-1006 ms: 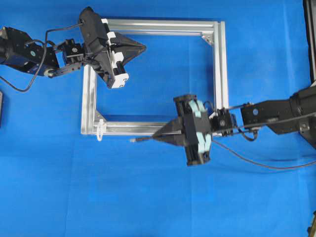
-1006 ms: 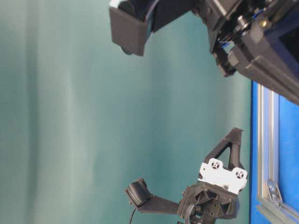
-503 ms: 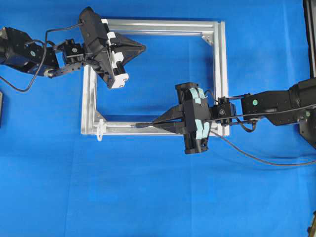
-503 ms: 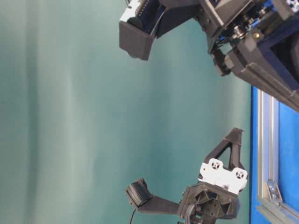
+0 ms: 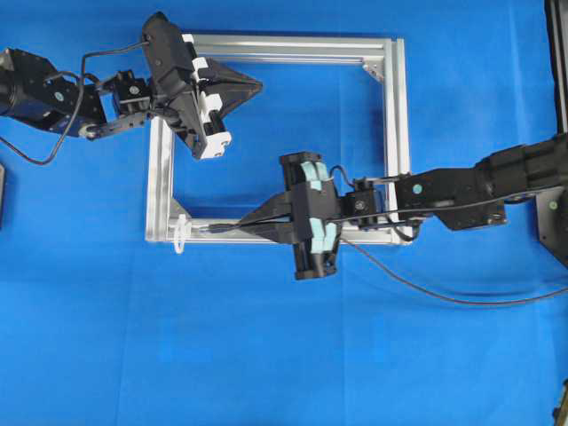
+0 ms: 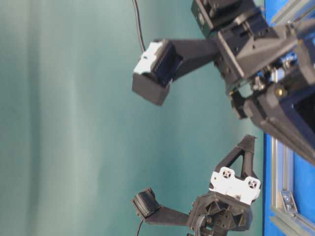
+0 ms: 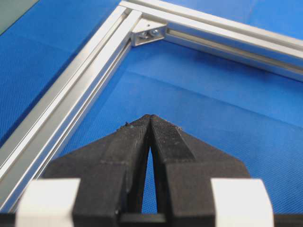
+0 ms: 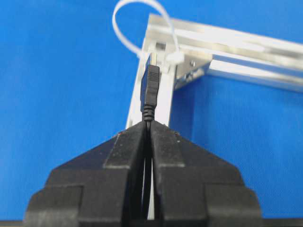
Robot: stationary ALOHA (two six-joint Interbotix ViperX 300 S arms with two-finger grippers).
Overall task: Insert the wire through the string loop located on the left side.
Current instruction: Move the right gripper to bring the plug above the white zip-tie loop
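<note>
My right gripper (image 5: 238, 228) (image 8: 150, 124) is shut on the wire, whose black plug (image 8: 151, 89) (image 5: 206, 228) sticks out ahead of the fingertips, over the frame's front bar. The plug tip points at the string loop (image 8: 142, 26) (image 5: 180, 234), a thin white loop at the frame's front-left corner, and stops just short of it. The wire (image 5: 444, 295) trails off behind the arm to the right. My left gripper (image 5: 257, 86) (image 7: 150, 117) is shut on nothing and hovers inside the frame near its back-left corner.
The square silver aluminium frame (image 5: 397, 133) (image 7: 71, 94) (image 8: 246, 52) lies on the blue cloth. A corner bracket (image 7: 150, 32) sits ahead of the left gripper. In the table-level view the right arm's camera mount (image 6: 155, 71) hangs above the left gripper body (image 6: 231, 187).
My right gripper has carried the wire leftward along the frame's front bar, bringing the plug close to the string loop. The left arm has stayed still.
</note>
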